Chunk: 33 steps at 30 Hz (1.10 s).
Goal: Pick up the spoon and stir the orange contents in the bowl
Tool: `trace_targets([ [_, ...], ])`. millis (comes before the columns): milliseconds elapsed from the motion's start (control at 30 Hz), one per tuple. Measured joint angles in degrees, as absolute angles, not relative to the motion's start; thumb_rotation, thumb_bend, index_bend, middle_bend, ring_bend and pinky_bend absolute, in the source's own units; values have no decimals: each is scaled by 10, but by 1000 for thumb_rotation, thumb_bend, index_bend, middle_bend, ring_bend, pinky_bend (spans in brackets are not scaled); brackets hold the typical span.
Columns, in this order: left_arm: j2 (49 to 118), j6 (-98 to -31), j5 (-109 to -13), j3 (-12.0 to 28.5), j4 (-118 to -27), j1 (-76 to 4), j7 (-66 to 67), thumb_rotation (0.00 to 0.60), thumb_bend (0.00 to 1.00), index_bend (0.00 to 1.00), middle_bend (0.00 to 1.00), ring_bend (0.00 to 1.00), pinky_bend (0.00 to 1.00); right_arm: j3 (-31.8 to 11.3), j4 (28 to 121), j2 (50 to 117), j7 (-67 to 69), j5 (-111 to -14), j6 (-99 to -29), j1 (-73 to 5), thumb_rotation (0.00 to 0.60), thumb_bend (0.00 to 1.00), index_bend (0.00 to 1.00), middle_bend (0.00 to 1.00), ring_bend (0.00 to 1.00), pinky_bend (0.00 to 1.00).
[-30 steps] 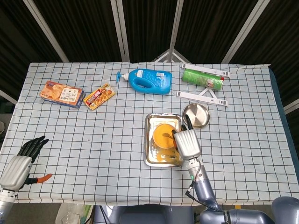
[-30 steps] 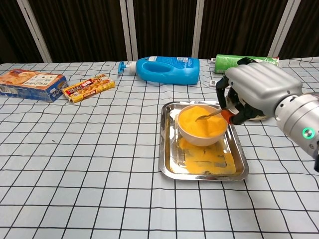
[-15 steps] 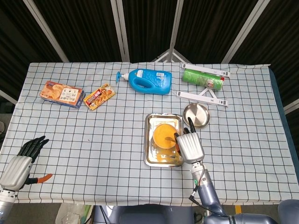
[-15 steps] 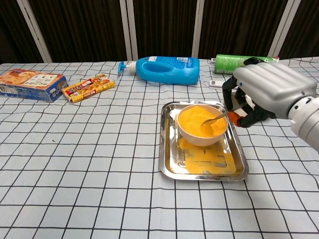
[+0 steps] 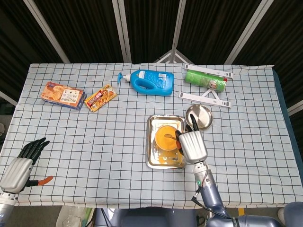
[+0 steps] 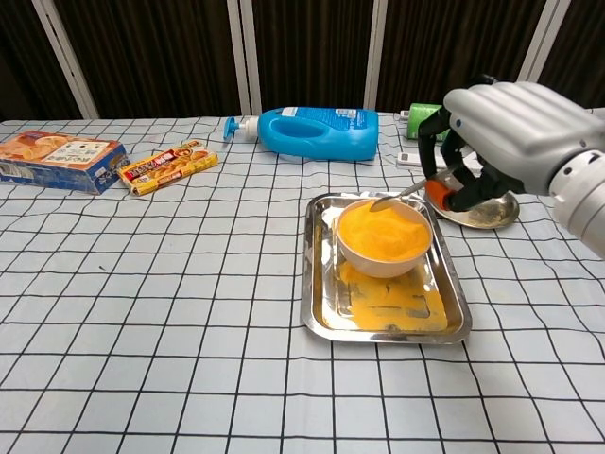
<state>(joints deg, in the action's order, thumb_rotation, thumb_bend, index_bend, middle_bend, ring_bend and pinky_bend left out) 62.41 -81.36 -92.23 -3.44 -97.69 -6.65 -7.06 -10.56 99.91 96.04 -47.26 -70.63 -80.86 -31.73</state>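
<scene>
Right hand grips spoon by its metal handle, tip over far rim of bowl. Left hand idle, fingers apart, holding nothing.

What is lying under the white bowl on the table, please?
The bowl, full of orange contents, stands in a steel tray. Orange spill coats the tray floor in front of it. Whatever lies directly beneath the bowl is covered.
</scene>
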Motion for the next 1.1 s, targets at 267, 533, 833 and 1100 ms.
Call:
trace_targets([
  [267,625,-818,-925,-34,-976,-65,-70,600,0,0,0,0,0,-85,1002,953,-493,-703,-804,-311,600,780,931,795,401,0],
  [533,625,-818,-925,-34,-975,-65,-71,600,0,0,0,0,0,-87,1004,953,-473,-705,-807,-305,600,780,931,803,419,0],
  [833,625,-814,-923,-35,-977,-66,-69,600,0,0,0,0,0,-108,1018,941,-459,-701,-807,-302,600,779,931,803,419,0],
  [1100,622,-808,-919,-35,-980,-68,-74,600,0,0,0,0,0,-168,1007,914,-453,-674,-800,-317,600,780,931,803,419,0],
])
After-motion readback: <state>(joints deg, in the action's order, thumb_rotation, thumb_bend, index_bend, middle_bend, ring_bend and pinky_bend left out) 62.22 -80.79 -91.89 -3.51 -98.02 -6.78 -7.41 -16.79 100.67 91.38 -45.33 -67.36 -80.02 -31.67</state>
